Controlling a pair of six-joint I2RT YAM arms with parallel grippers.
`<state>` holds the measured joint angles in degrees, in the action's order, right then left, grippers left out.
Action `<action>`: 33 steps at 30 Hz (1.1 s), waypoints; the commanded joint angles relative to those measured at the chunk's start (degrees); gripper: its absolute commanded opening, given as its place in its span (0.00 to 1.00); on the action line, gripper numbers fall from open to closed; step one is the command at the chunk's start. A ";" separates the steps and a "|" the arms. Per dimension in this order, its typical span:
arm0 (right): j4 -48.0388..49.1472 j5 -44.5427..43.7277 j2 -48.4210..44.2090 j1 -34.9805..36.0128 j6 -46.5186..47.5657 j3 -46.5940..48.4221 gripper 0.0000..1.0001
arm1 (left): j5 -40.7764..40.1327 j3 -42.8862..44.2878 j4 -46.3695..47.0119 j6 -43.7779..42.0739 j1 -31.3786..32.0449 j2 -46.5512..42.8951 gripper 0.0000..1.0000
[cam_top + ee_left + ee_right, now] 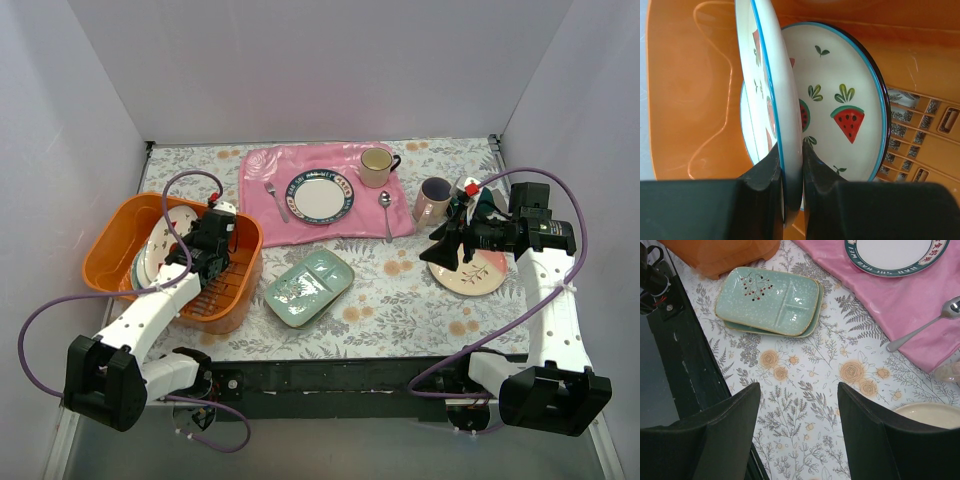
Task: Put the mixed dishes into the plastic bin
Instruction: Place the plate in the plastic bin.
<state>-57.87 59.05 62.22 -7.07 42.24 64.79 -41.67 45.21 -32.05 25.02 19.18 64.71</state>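
while the right gripper (798,390) gapes, the left gripper (790,152) pinches the white plate (766,75) by its rim.

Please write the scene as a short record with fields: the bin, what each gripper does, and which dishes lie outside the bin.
bin: orange bin, left side of the table
left gripper: shut on the rim of a white plate, held on edge inside the bin
also in bin: second plate with fruit pattern, leaning behind it
right gripper: open, empty, above the table
outside bin: green tray, pink mug, cream plate
pink mat: at the far side, with a place setting
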 commanded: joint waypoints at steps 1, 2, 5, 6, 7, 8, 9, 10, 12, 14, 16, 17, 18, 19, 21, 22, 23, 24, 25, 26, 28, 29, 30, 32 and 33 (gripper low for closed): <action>1.09 0.81 -0.69 -0.31 0.92 -0.28 0.71 | -0.17 -1.09 4.10 -0.67 -0.46 -0.11 0.06; 1.09 0.81 -0.69 -0.31 0.83 -0.28 0.71 | 0.01 -1.44 4.19 -0.67 -0.46 0.07 0.10; 1.26 0.81 -0.60 -0.40 0.83 -0.37 0.71 | 0.71 -1.97 4.28 -0.67 -0.46 0.42 0.13; 1.18 0.81 -0.52 -0.40 0.91 -0.37 0.71 | 1.06 -2.14 4.37 -0.67 -0.46 0.59 0.16; 1.18 0.81 -0.52 -0.40 0.92 -0.46 0.71 | 1.15 -2.32 4.28 -0.67 -0.46 0.51 0.19; 1.18 0.81 -0.52 -0.40 0.92 -0.46 0.71 | 1.24 -2.41 4.19 -0.58 -0.46 0.51 0.22; 1.26 0.72 -0.52 -0.49 1.00 -0.55 0.71 | 1.33 -2.67 4.10 -0.67 -0.46 0.51 0.27; 1.26 0.72 -0.52 -0.49 1.00 -0.55 0.71 | 1.42 -2.76 4.02 -0.58 -0.46 0.33 0.27; 1.44 0.81 -0.52 -0.49 1.00 -0.72 0.71 | 1.50 -2.93 3.84 -0.67 -0.46 0.07 0.29; 1.44 0.89 -0.43 -0.49 1.00 -0.81 0.71 | 1.59 -3.29 3.58 -0.67 -0.55 -0.28 0.35; 1.44 0.81 -0.52 -0.49 1.00 -0.99 0.71 | 1.94 -3.64 3.40 -0.76 -0.46 -0.55 0.40; 1.53 0.81 -0.52 -0.57 1.00 -1.07 0.71 | 2.12 -3.81 3.49 -0.84 -0.46 -0.72 0.42; 1.62 0.81 -0.60 -0.58 1.00 -1.25 0.71 | 2.12 -3.90 3.40 -0.93 -0.55 -0.98 0.44; 1.53 0.72 -0.69 -0.58 1.00 -1.34 0.71 | 2.29 -3.99 3.40 -0.85 -0.46 -1.07 0.49; 1.53 0.72 -0.78 -0.58 1.00 -1.42 0.71 | 2.64 -3.99 3.14 -0.85 -0.46 -1.25 0.53; 1.44 0.72 -0.78 -0.58 1.00 -1.51 0.71 | 2.73 -3.99 2.88 -0.85 -0.46 -1.25 0.54; 1.53 0.72 -0.87 -0.58 1.00 -1.51 0.71 | 3.17 -3.82 2.87 -0.85 -0.46 -1.25 0.57; 1.44 0.72 -0.87 -0.58 1.09 -1.51 0.71 | 3.52 -3.73 2.61 -0.67 -0.46 -1.16 0.59; 1.44 0.72 -0.87 -0.58 1.09 -1.51 0.71 | 3.70 -3.55 2.17 -0.41 -0.46 -1.16 0.61; 1.53 0.81 -0.87 -0.58 1.09 -1.51 0.71 | 4.14 -3.20 1.91 -0.32 -0.46 -1.16 0.64; 1.44 0.72 -0.96 -0.66 1.09 -1.51 0.71 | 5.19 -2.67 0.86 0.38 -0.46 -0.99 0.69; 1.53 0.72 -0.96 -0.66 1.09 -1.51 0.71 | 5.72 -2.41 0.42 0.65 -0.55 -0.90 0.71; 1.44 0.72 -0.96 -0.66 1.09 -1.51 0.71 | 6.94 -1.63 -0.20 0.91 -0.55 -0.81 0.76; 1.44 0.63 -1.04 -0.66 1.09 -1.51 0.71 | 8.00 -1.01 -1.69 1.61 -0.46 -0.81 0.83; 1.44 0.63 -1.04 -0.66 1.09 -1.51 0.71 | 8.62 -0.39 -2.22 1.79 -0.55 -0.72 0.89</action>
<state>-57.04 58.78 62.22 -7.49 42.41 63.16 -37.26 41.89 -31.73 24.64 18.57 65.49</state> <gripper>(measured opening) 0.709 0.809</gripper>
